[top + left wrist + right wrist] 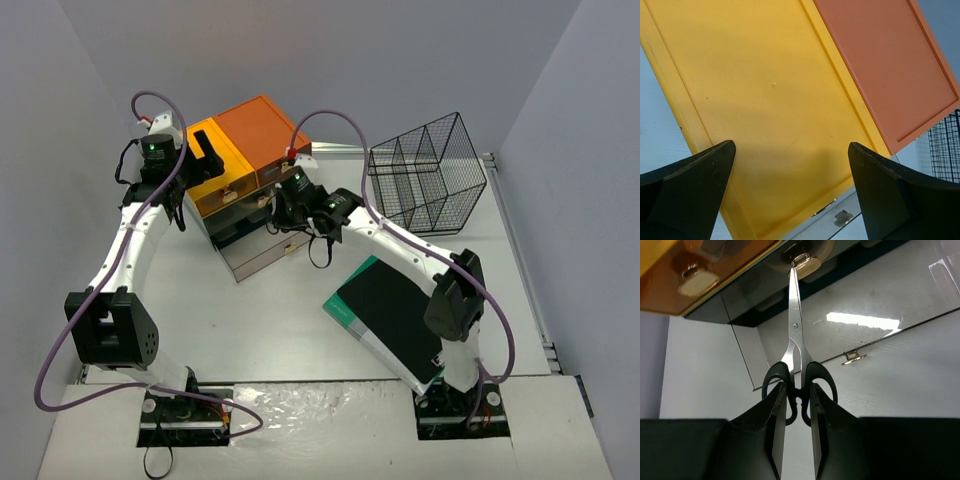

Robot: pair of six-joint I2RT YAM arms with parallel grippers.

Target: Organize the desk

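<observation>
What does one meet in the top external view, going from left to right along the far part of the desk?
yellow top of the drawer chest → orange top of the same chest → black wire basket

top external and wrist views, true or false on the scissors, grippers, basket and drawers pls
1. The right gripper is shut on the scissors, gripping them at the handles. True.
2. The left gripper holds a pen. False: it is open and empty above the chest's yellow top.
3. The wire basket sits on the dark book. False: it stands on the desk, apart from the book.
4. The lowest drawer is pulled out. True.
</observation>
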